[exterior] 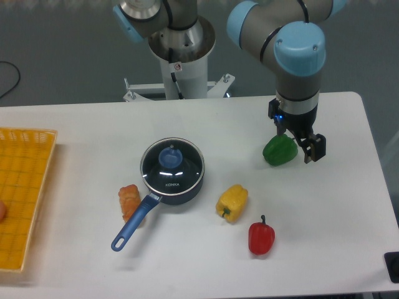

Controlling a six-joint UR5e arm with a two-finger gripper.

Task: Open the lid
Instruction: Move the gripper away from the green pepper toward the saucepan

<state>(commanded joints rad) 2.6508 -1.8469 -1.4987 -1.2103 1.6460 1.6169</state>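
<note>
White table (81, 124) carries everything; the pan (181, 193) sits mid-table with the lid (173, 165) on it. Well right, the gripper (300, 144) hangs, fingers apart, empty, high above the table, well clear of a green pepper (278, 151)

The lid (173, 164) sits closed on the blue saucepan (163, 187) on the white counter (93, 131). The tool (301, 144), fingers parted, hovers high above the level of a green pepper (278, 151), well apart from the lid.
</note>
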